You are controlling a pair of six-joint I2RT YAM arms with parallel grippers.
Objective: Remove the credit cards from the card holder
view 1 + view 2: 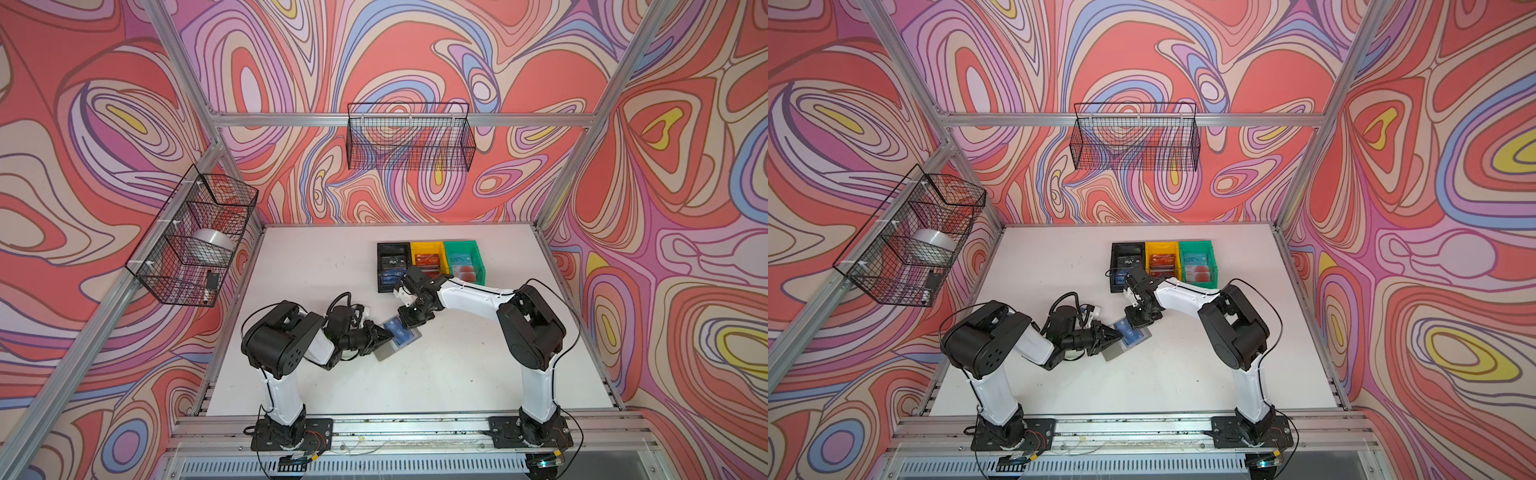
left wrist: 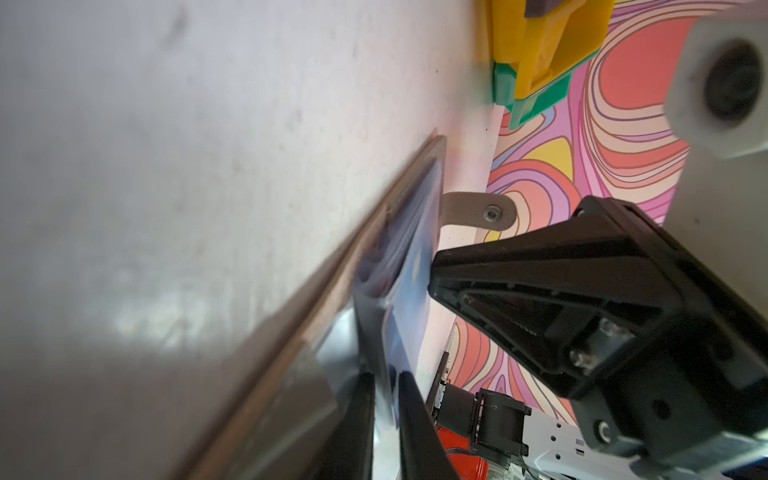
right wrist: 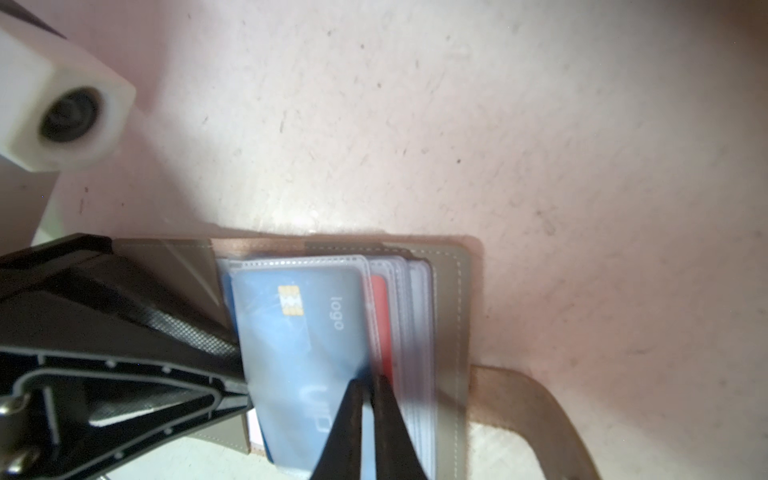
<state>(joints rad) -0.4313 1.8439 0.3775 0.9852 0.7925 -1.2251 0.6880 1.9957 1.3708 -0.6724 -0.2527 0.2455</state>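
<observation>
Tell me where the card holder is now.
In both top views the card holder lies open on the table between the left tool and the right tool, in front of the black bin.

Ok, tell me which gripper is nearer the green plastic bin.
Right. The right gripper, shut on a blue plastic card in the flat grey card holder, sits on the side toward the green plastic bin; the left gripper is at the holder's card sleeves, still part open.
</observation>
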